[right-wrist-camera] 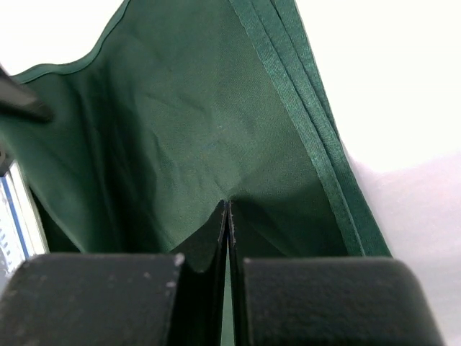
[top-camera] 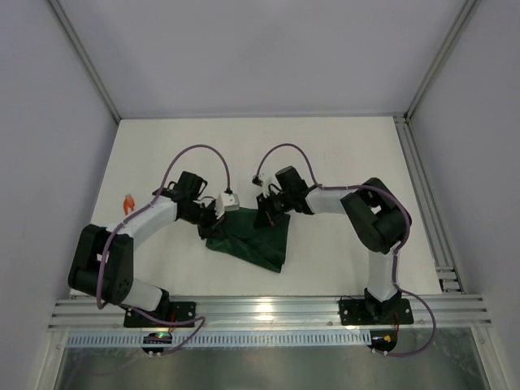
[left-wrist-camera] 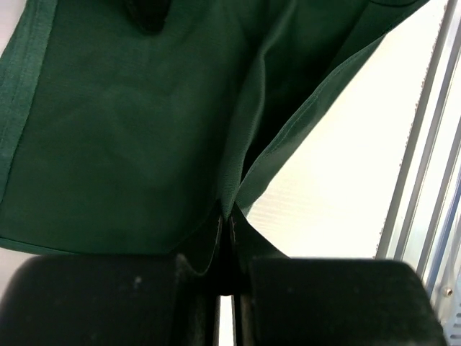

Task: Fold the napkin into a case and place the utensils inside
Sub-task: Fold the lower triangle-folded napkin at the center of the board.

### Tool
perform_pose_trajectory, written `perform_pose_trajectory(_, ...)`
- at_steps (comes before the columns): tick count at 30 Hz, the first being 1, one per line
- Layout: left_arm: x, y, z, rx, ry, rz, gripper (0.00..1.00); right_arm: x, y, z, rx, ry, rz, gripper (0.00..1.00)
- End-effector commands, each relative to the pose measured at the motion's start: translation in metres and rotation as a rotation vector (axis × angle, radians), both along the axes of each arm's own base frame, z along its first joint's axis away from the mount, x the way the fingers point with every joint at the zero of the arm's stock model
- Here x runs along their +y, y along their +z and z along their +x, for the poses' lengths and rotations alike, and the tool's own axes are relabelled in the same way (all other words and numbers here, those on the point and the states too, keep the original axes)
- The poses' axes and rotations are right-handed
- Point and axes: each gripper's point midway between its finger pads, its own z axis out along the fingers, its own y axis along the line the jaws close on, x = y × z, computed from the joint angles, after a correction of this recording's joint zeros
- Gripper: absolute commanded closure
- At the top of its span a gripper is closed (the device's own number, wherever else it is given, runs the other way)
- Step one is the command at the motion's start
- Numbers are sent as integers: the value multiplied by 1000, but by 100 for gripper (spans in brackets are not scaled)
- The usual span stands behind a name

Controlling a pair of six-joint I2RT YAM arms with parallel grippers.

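Note:
The dark green napkin [top-camera: 258, 244] lies partly folded and rumpled on the white table between the two arms. My left gripper [top-camera: 213, 223] is at its left edge. In the left wrist view this gripper [left-wrist-camera: 229, 216] is shut on a raised fold of the napkin [left-wrist-camera: 130, 130]. My right gripper [top-camera: 266, 218] is at the napkin's upper edge. In the right wrist view it [right-wrist-camera: 227, 207] is shut with its tips on the napkin [right-wrist-camera: 194, 122], whose hemmed edge runs off to the right. One orange utensil [top-camera: 127, 203] lies far left, beside the left arm.
An aluminium rail [top-camera: 268, 309] crosses the near edge of the table, and another rail [top-camera: 422, 195] runs along the right side. White walls close in the table. In the left wrist view the near rail [left-wrist-camera: 425, 180] shows at the right.

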Motion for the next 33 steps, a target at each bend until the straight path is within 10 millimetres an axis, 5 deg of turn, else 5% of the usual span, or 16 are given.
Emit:
perform_pose_trajectory(1, -8, 5, 20, 24, 54, -47, 100, -7, -27, -11, 49, -1, -42, 96)
perform_pose_trajectory(11, 9, -11, 46, 118, 183, -27, 100, -11, -36, -21, 70, 35, -46, 96)
perform_pose_trajectory(25, 24, -38, 44, 192, 241, 77, 100, -14, -40, -25, 76, 40, -58, 96)
perform_pose_trajectory(33, 38, -34, 45, 132, 271, 143, 86, -16, -37, -21, 67, -1, -71, 96)
